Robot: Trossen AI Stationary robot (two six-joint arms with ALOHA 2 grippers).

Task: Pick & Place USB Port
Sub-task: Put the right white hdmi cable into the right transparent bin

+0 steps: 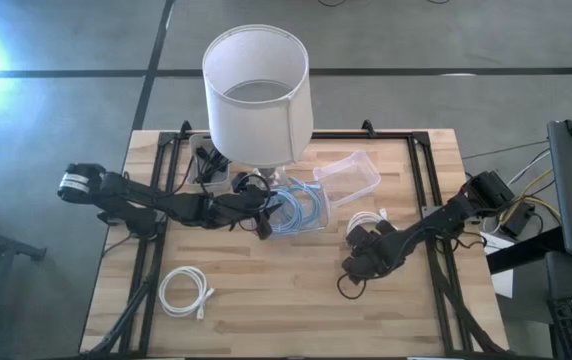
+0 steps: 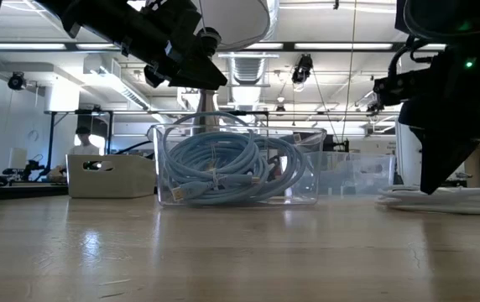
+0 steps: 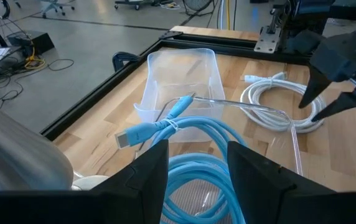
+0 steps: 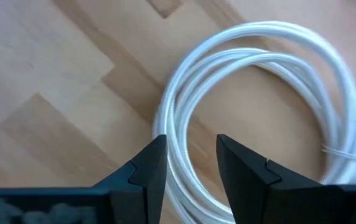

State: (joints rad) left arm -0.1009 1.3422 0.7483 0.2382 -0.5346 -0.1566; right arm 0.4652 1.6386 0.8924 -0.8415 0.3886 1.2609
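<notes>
Left gripper (image 3: 196, 165) hangs with fingers parted over the clear plastic bin (image 1: 296, 208) holding the coiled blue cable (image 3: 193, 134). Right gripper (image 4: 190, 165), fingers parted, stands directly above a coiled white USB cable (image 4: 252, 93) on the wooden table (image 1: 286, 300), grasping nothing.

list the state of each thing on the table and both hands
blue cable: coiled in the clear bin
empty bin: tilted beside it
white cable: coiled on the table under the right hand, open
second white cable: coiled, alone
left hand: open over the blue cable
lamp: upright
</notes>
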